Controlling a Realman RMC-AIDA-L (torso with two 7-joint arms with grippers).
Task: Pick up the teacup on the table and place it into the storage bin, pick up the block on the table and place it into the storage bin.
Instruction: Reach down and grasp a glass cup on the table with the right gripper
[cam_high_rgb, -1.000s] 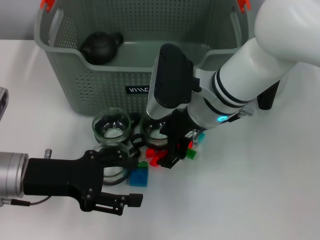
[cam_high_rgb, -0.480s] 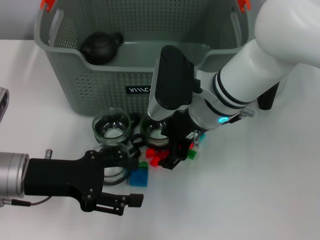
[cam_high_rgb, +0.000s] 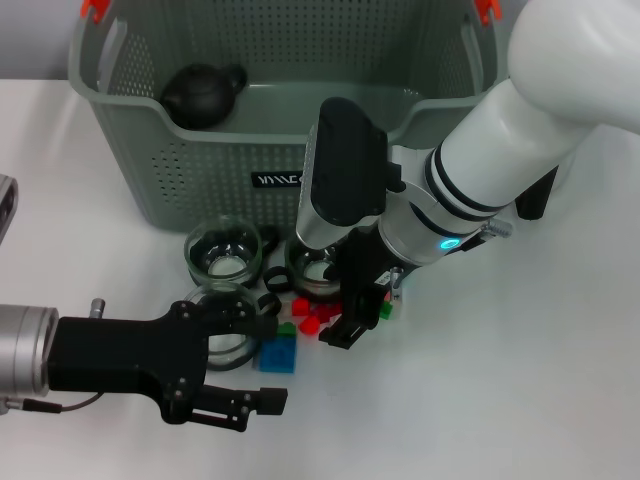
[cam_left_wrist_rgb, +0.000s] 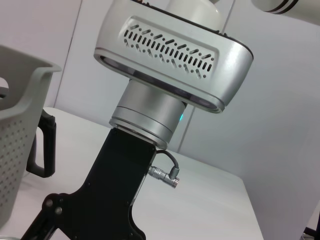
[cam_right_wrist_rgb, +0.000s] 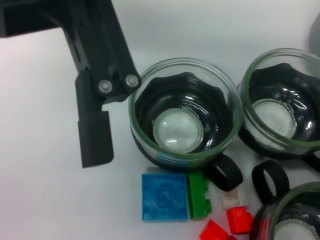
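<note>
The right gripper (cam_high_rgb: 352, 318) is hovering low over the little blocks (cam_high_rgb: 318, 314); it's open and not clamped on anything. The left gripper (cam_high_rgb: 236, 362) is held open above a glass teacup (cam_high_rgb: 220, 318). The storage bin (cam_high_rgb: 140, 170) is waiting just behind. I'd centre on one block before squeezing, they're crowded.
</note>
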